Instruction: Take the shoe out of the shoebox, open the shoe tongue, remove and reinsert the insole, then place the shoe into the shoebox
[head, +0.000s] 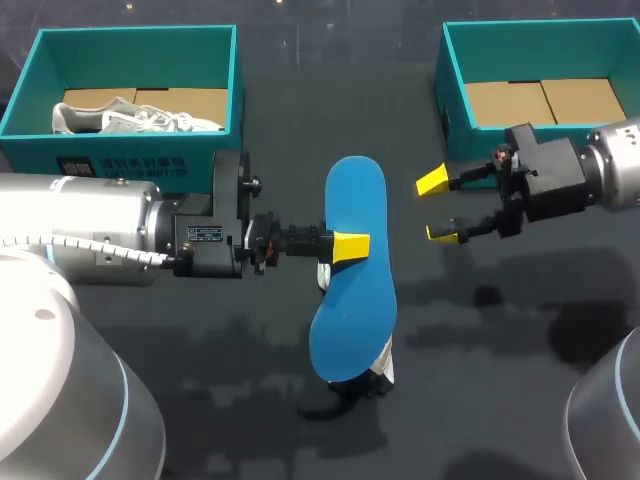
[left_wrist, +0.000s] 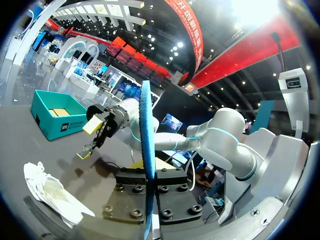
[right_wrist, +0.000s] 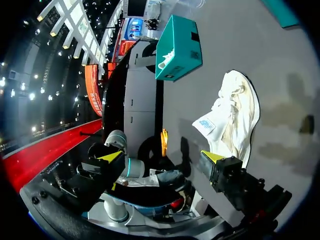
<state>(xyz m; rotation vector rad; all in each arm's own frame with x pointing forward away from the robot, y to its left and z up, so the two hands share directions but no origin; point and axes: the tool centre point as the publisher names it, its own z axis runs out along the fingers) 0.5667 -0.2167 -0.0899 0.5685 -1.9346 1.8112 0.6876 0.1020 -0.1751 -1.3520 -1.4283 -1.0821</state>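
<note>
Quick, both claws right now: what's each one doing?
Left claw: shut on the blue insole.
Right claw: open, empty.

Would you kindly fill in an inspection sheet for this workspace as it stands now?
Surface: dark table.
Job's things: blue insole held over the white shoe, which lies on the table; second shoe in the left shoebox; right shoebox shows only its cardboard base.
Clutter: nothing seen.
Grippers: left end effector shut on the insole; right end effector open, empty, beside the insole.
Cables: white coiled cable along the left arm.
Surroundings: exhibition hall with red banners, booths and ceiling lights.
</note>
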